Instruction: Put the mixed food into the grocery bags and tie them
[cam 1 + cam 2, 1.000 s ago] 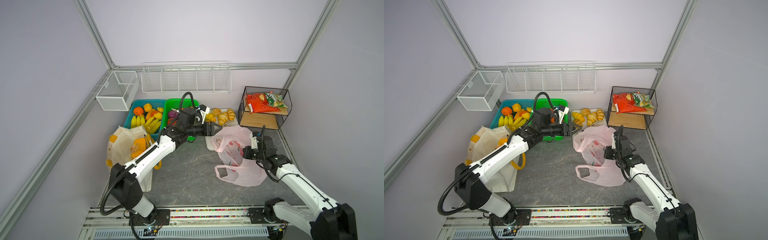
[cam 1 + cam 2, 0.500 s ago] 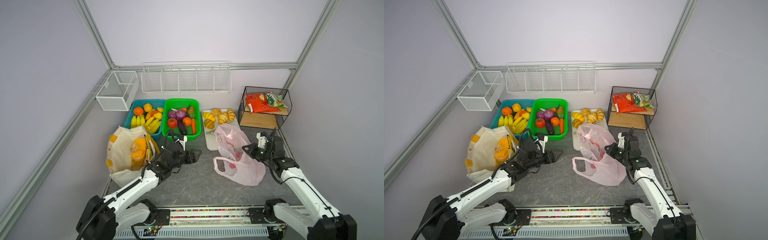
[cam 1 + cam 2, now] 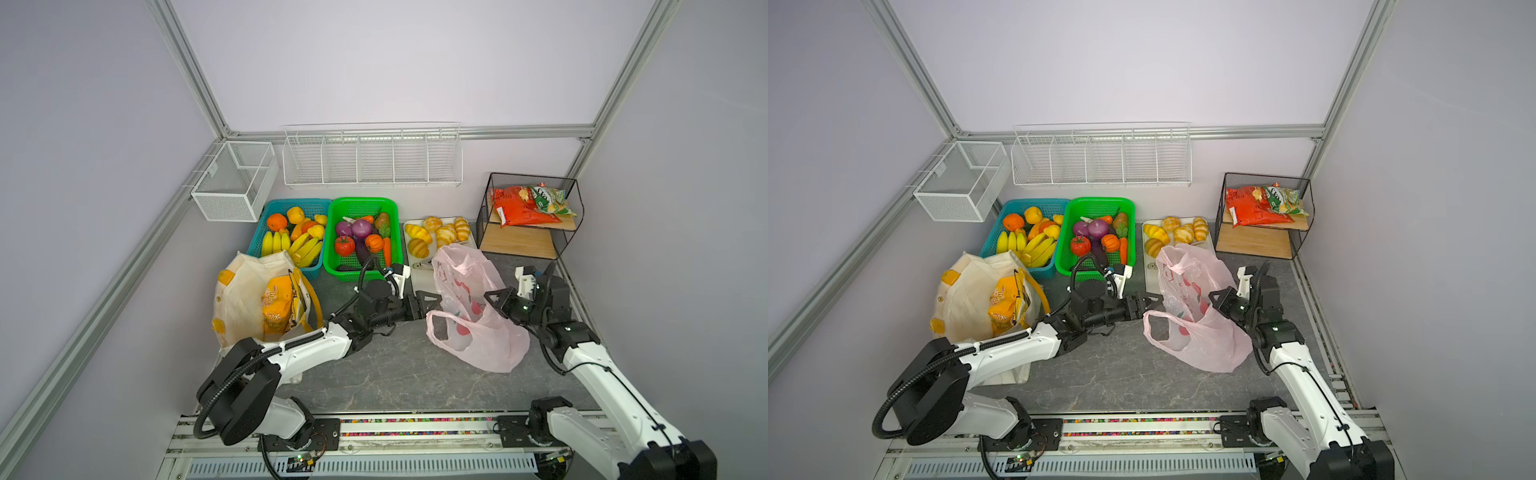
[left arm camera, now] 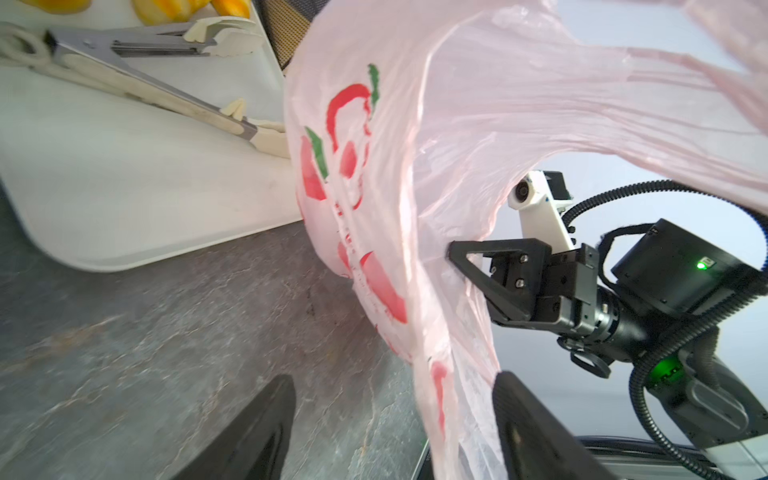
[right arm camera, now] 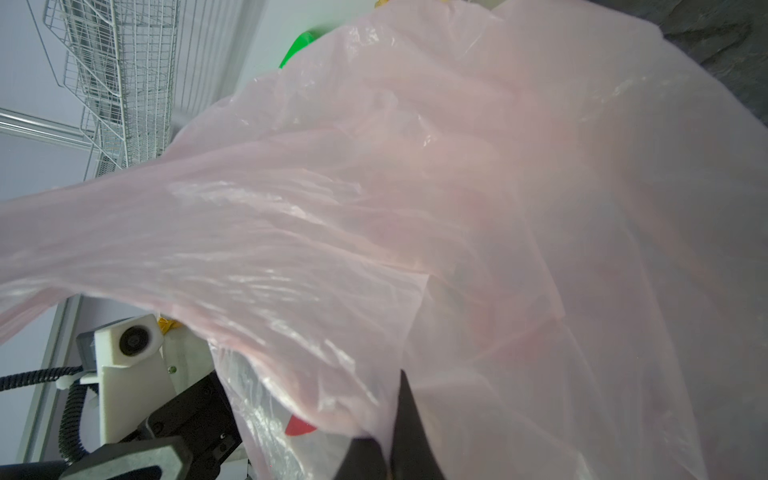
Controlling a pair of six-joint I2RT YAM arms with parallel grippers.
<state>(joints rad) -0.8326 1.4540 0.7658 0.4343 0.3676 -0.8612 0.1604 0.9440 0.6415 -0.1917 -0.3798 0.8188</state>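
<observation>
Two arms reach low across the surface [image 3: 374, 374] to the pink bag [image 3: 490, 349], slumped right of its middle. The left arm lies nearly flat, the left fingers [image 4: 257, 432] spread wide with the bag's hanging edge between them. The right fingers [image 5: 411, 440] pinch its film tight.

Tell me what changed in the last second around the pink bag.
The left gripper drew back from the tray toward the tote, then came to the pink bag, open around its left edge. The right gripper stayed shut on the bag. Tote and tray unmoved.
</observation>
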